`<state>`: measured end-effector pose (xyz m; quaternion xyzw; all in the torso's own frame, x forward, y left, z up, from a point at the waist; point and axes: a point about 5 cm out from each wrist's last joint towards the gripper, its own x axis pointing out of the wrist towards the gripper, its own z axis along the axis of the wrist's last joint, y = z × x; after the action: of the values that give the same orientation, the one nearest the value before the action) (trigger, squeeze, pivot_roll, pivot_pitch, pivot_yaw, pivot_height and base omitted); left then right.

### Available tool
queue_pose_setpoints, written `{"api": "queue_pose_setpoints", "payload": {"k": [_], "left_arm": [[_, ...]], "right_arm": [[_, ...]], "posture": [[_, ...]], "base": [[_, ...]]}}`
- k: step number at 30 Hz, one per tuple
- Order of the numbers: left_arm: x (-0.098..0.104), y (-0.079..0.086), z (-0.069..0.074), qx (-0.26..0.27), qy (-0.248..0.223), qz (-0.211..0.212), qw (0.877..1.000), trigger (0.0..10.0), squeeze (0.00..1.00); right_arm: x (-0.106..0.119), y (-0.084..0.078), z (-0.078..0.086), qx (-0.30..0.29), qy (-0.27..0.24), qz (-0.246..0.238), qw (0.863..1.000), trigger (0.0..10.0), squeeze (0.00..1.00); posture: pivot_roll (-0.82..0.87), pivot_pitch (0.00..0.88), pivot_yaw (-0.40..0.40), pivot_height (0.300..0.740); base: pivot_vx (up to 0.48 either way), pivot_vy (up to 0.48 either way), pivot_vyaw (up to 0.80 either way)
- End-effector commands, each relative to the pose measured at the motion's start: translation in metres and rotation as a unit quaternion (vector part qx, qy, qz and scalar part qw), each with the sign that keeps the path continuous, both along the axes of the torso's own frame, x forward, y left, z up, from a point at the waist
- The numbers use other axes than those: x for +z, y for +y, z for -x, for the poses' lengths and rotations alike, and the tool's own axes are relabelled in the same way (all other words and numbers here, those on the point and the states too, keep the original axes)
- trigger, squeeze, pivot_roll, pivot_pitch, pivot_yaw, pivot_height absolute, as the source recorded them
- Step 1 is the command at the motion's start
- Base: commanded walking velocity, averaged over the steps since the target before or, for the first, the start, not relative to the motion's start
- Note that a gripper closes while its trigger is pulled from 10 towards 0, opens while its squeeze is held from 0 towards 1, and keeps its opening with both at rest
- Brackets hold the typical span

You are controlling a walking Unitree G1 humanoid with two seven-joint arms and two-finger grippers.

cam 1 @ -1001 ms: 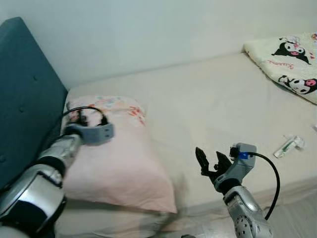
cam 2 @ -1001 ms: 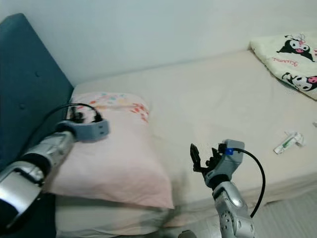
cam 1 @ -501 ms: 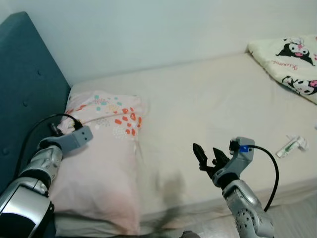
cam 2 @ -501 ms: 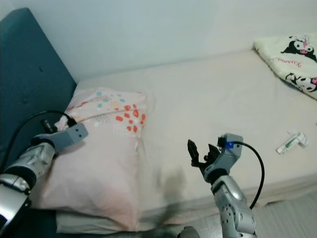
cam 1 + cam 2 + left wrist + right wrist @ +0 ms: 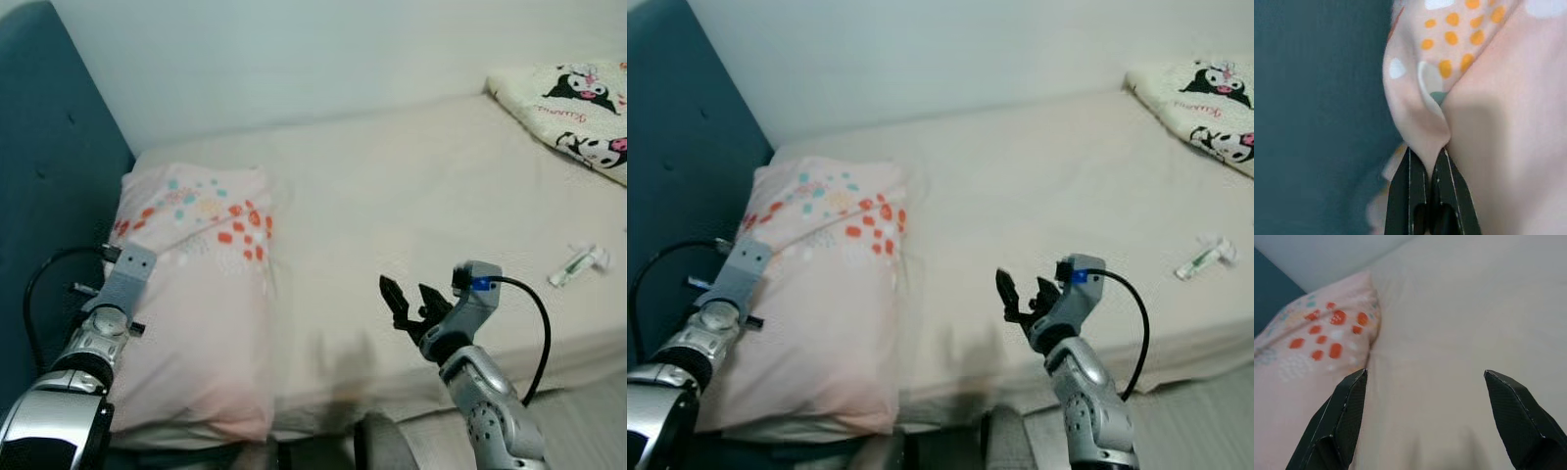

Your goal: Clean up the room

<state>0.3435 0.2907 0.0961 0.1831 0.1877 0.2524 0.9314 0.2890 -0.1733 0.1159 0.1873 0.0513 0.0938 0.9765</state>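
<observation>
On the bed, up at the head end beside the dark teal headboard, a pale pink pillow printed with red, orange and teal dots lies lengthways, its dotted end toward the wall. The left gripper is clenched on a fold of the pillow's fabric at the edge nearest the headboard; the left wrist view shows both black fingers pressed together with the pink cloth pinched up between their tips, the teal headboard just beside it. From the head views the left arm's grey wrist sits against that side of the pillow, a black cable looping off it. The right gripper hovers over the front part of the cream mattress, apart from the pillow, with its two fingers spread wide and nothing between them. Farther toward the foot of the bed lies a small white and green item, perhaps a tube or wrapper, though it is too small to tell. At the far corner rests a folded cream blanket with black-and-white cartoon figures on it, well apart from both grippers.
</observation>
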Motion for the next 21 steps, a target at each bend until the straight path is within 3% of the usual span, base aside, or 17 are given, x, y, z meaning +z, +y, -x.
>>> {"api": "queue_pose_setpoints", "payload": {"k": [1, 4, 8, 10, 11, 14, 18, 19, 21], "left_arm": [[-0.007, 0.002, 0.005, 0.025, 0.005, 0.02, 0.999, 10.0, 0.0], [-0.004, 0.003, 0.005, 0.057, -0.021, 0.043, 0.997, 10.0, 0.0], [-0.014, -0.007, 0.007, 0.09, -0.034, 0.1, 0.99, 10.0, 0.0], [-0.018, -0.011, 0.008, 0.095, -0.03, 0.114, 0.988, 10.0, 0.0], [-0.031, -0.022, 0.012, 0.1, -0.014, 0.156, 0.983, 10.0, 0.0], [-0.044, -0.032, 0.016, 0.104, 0.004, 0.194, 0.976, 10.0, 0.0], [-0.047, -0.035, 0.018, 0.102, 0.012, 0.202, 0.974, 10.0, 0.0], [-0.04, -0.027, 0.015, 0.09, -0.005, 0.177, 0.98, 10.0, 0.0], [-0.04, -0.027, 0.015, 0.09, -0.005, 0.177, 0.98, 10.0, 0.0]], "right_arm": [[-0.001, 0.004, 0.0, 0.008, 0.005, -0.012, 1.0, 10.0, 0.0], [0.0, 0.006, -0.002, 0.012, 0.002, -0.012, 1.0, 10.0, 0.0], [0.004, 0.006, -0.007, 0.015, -0.013, -0.017, 1.0, 10.0, 0.0], [0.006, 0.006, -0.008, 0.016, -0.021, -0.019, 0.999, 10.0, 0.0], [0.008, 0.008, -0.009, 0.019, -0.032, -0.02, 0.999, 10.0, 0.0], [0.007, 0.01, -0.01, 0.021, -0.033, -0.017, 0.999, 10.0, 0.0], [0.007, 0.013, -0.012, 0.025, -0.036, -0.015, 0.999, 10.0, 0.0], [0.009, 0.015, -0.014, 0.028, -0.043, -0.015, 0.999, 10.0, 0.0], [0.009, 0.015, -0.014, 0.028, -0.043, -0.015, 0.999, 10.0, 0.0]], "posture": [[-0.16, 0.207, 0.068, 0.585], [-0.16, 0.2, 0.069, 0.575], [-0.15, 0.187, 0.078, 0.561], [-0.15, 0.186, 0.082, 0.561], [-0.14, 0.175, 0.086, 0.561], [-0.14, 0.158, 0.089, 0.561], [-0.14, 0.144, 0.092, 0.561], [-0.13, 0.13, 0.093, 0.561], [-0.13, 0.13, 0.093, 0.561]], "base": [[0.0, 0.0, 0.0], [0.0, 0.0, 0.0], [0.0, 0.0, 0.0], [0.0, 0.0, 0.0], [0.0, 0.0, 0.0], [0.0, 0.0, 0.0], [0.0, 0.0, 0.0], [0.0, 0.0, 0.0], [0.0, 0.0, 0.0]]}}
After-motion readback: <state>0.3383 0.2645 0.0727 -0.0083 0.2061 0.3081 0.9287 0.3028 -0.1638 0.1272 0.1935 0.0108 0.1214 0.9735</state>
